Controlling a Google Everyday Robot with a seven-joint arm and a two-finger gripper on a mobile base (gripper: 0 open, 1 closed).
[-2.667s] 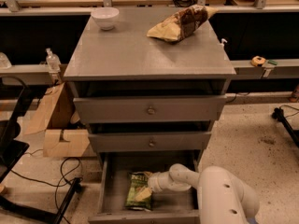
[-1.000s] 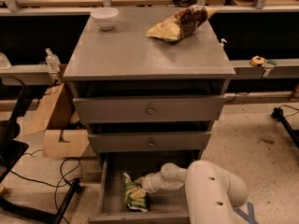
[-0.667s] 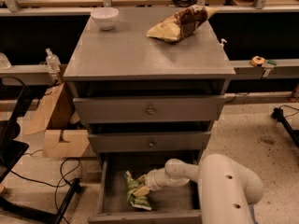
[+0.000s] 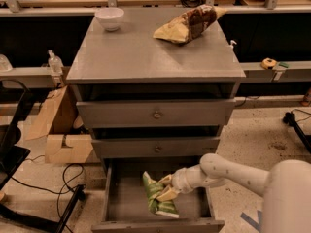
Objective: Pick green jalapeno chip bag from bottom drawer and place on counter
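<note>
Green jalapeno chip bag (image 4: 155,194) is clamped between the jaws of the gripper (image 4: 166,187) above the bottom drawer (image 4: 124,196)

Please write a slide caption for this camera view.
Gripper closed on the green jalapeno chip bag above the open bottom drawer, below the counter.

Counter (image 4: 146,57): bowl (image 4: 109,18), tan bag (image 4: 189,23); claw (image 4: 167,187) above drwr (image 4: 126,198)

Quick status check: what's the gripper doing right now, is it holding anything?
Gripper: closed on the green jalapeno chip bag, lifted above the open bottom drawer.
</note>
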